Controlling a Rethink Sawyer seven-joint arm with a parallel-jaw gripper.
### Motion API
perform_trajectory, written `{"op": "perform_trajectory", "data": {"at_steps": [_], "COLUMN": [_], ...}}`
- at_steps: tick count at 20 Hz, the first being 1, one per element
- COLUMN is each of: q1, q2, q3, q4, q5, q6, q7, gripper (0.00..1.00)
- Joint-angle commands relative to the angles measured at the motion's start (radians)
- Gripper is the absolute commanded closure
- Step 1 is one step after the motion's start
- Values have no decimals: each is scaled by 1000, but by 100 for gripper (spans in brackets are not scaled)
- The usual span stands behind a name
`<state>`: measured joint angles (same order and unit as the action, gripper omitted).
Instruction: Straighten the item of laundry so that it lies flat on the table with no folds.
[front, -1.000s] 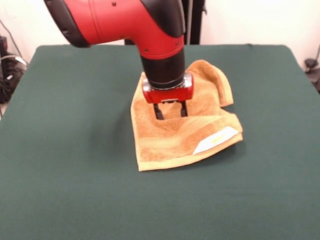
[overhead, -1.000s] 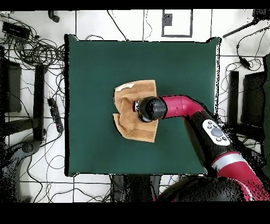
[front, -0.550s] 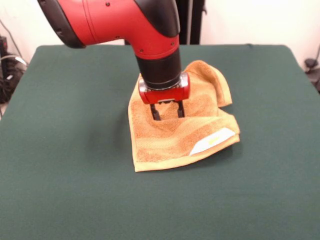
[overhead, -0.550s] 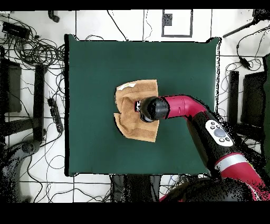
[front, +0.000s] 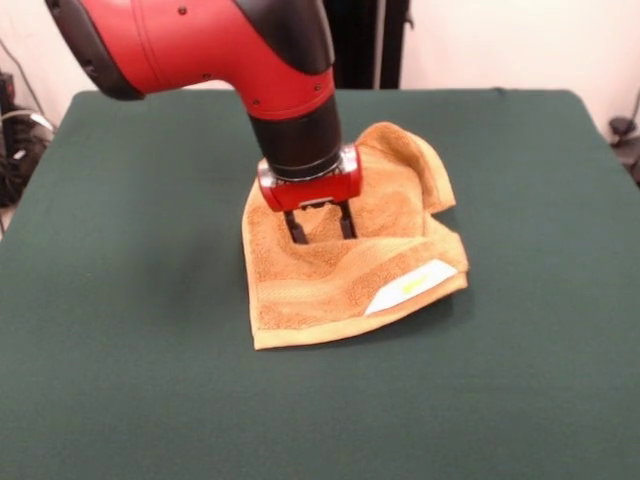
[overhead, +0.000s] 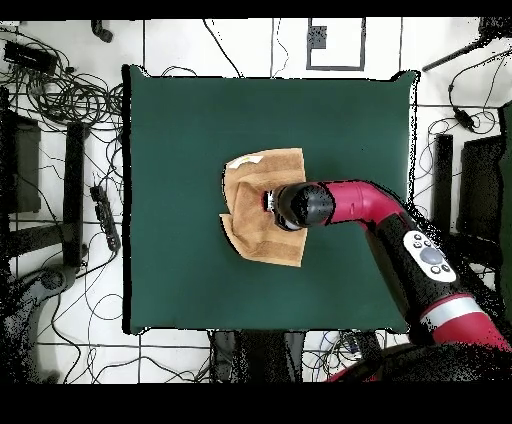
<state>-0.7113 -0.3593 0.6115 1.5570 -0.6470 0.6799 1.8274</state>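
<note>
Towel (front: 350, 250) lies mid-tabletop (front: 150, 380), directly under the gripper (front: 320, 226); not yet flat, one corner doubled over beside the gripper, label side up. Gripper fingers spread, tips pressed into the cloth, pinching nothing evident. Unfolding remains. Green tabletop otherwise bare; cables (overhead: 60, 100) litter the floor around.

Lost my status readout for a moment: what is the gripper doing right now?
Gripper: jaws apart and pressed down into the small orange-tan terry towel; open, nothing clamped between them.
</note>
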Motion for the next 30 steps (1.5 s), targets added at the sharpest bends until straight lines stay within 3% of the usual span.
{"op": "perform_trajectory", "data": {"at_steps": [1, 14, 20, 30], "q1": [-89, -74, -87, -134], "q2": [175, 150, 143, 168], "q3": [-43, -69, -66, -45], "q4": [-109, -148, -150, -173], "q5": [-216, -278, -330, -310], "q6": [91, 220, 187, 191], "q7": [-535, -760, -882, -1061], "gripper": [0, 0, 0, 0]}}
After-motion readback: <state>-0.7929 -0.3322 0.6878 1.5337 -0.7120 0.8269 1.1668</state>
